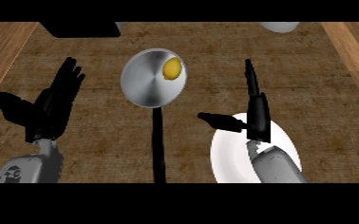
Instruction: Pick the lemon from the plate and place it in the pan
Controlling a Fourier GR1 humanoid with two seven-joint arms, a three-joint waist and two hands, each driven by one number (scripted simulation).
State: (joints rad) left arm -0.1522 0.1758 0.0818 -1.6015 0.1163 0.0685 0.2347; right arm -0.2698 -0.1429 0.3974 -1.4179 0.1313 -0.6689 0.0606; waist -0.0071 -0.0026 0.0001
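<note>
Brown, mottled worktop (210, 52) fills the view, with paler wood strips running along its left and right edges. Towards the middle sits the pan (144, 83), a round steel dish whose black handle (158, 142) points straight back to the near edge. The lemon (172, 69) already lies inside it, up against the far-right part of the rim, its long axis roughly running near-to-far. The white plate (228, 159) stands at the near right, with nothing visible on the part I can see; much of it is covered by the right forearm. The right hand (254, 114) hangs over the plate's far edge, fingers straight and pointing away, thumb spread out to the left, holding nothing. The lemon lies ahead and to the left of it, well apart. The left hand (52, 107) rests open by the left edge, fingers up, also empty. To my eye the placing is done, and the right hand, the nearer of the two to the pan, has only to draw clear. A dark block (80, 28) and a pale rounded object (279, 26) sit at the far edge.
</note>
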